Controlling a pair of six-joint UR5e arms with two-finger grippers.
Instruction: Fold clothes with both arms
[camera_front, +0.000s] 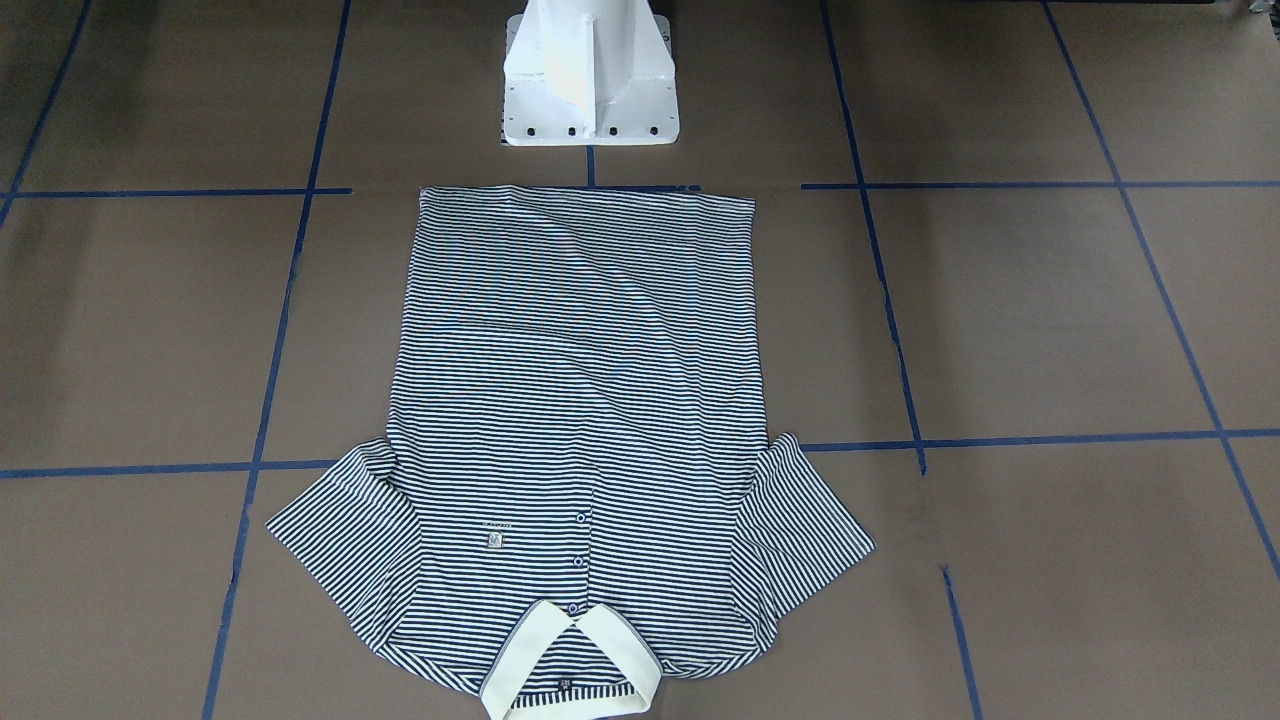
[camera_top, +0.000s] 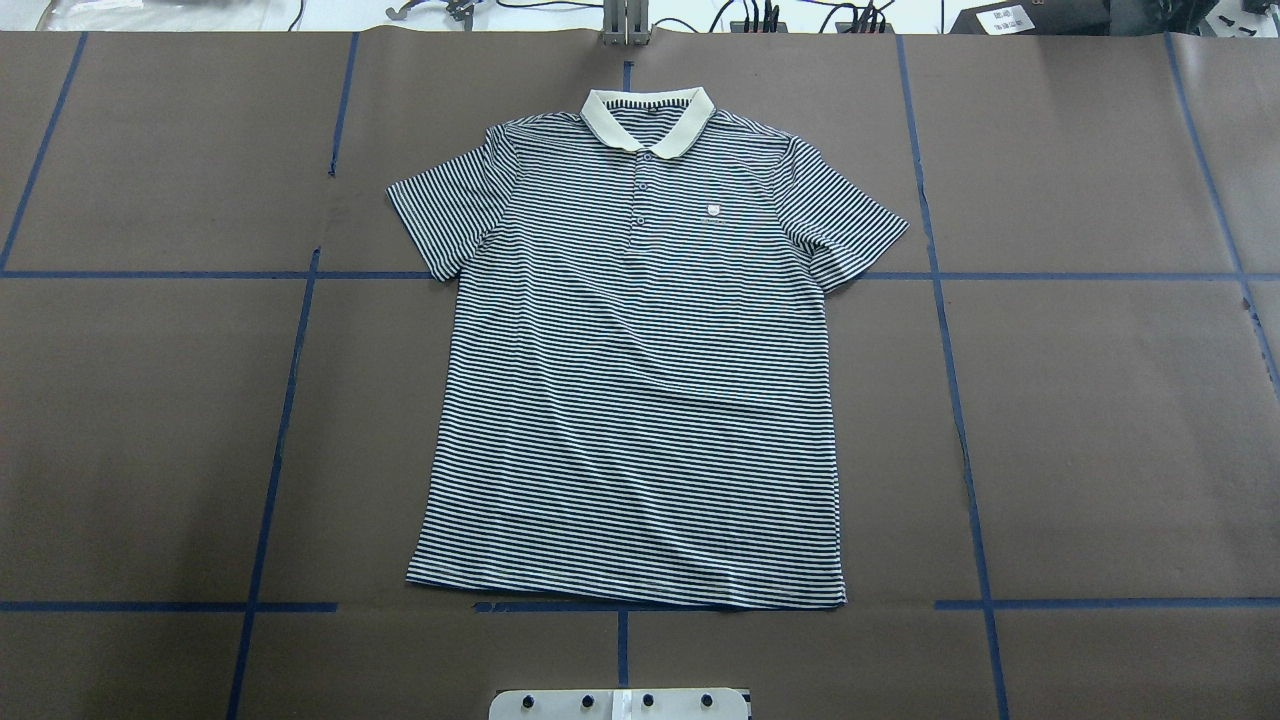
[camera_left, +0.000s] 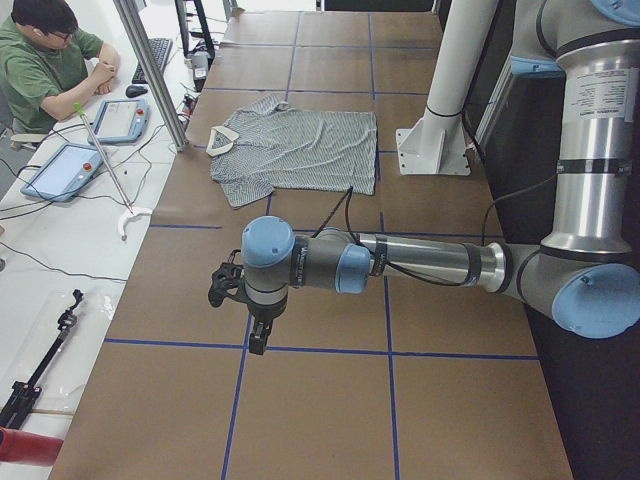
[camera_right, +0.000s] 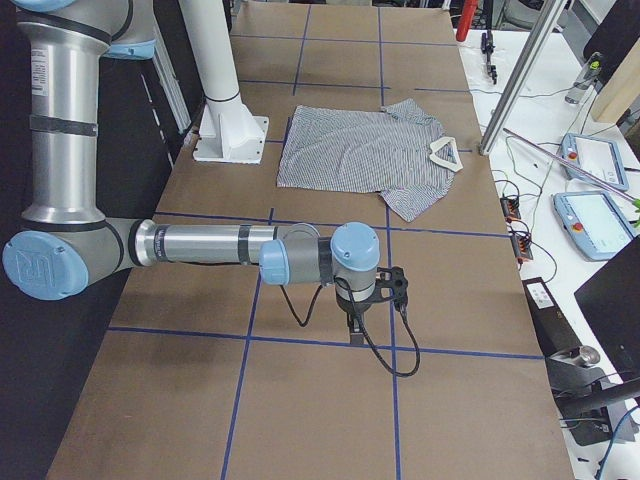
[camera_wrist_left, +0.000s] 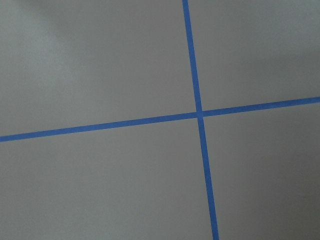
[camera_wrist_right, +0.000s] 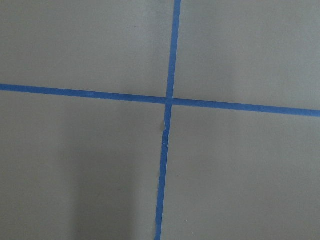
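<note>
Striped polo shirt (camera_top: 640, 380) lies flat, face up, mid-worktop (camera_top: 1100, 420), collar (camera_top: 648, 115) at the far edge. Left fingers (camera_left: 258, 338) and right fingers (camera_right: 354, 326) hang well apart from it, at opposite ends (open or closed, I cannot tell).

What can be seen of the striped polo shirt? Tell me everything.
The polo shirt looks like soft knit, thin navy-and-white stripes, with a cream collar, a buttoned placket and a small chest logo. It lies flat, front up, unfolded, both short sleeves spread, collar away from the robot, hem near its base. Only the brown table touches it.
</note>
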